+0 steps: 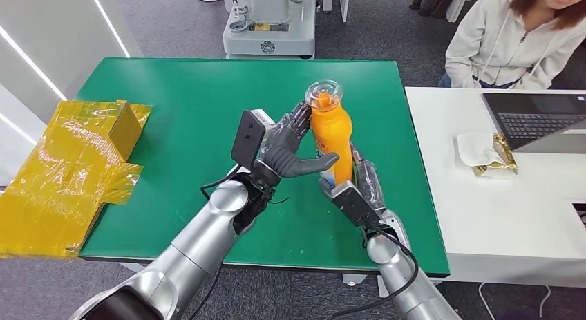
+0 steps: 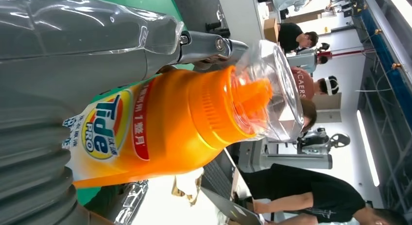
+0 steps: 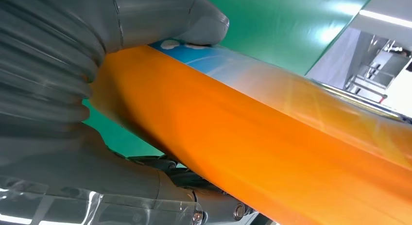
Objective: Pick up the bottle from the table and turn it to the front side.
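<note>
Orange bottle point(image 2: 165, 123), labelled "Tide PRO", gripped by the right robot hand.

Bright, even overhead light fills all views, with soft shadows on the green desk point(image 1: 173, 126). Glare flares at 2 o'clock in the right wrist view, where the close bottle point(image 3: 272, 152) is blurred. The head view bows at its edges.

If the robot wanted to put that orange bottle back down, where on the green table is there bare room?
The green table is bare between the yellow wrapped box and the left robot hand, and along its far edge behind the Tide bottle. A narrower strip runs toward the white desk. The middle front is crowded: both arms meet there, the right robot hand under the bottle.
</note>
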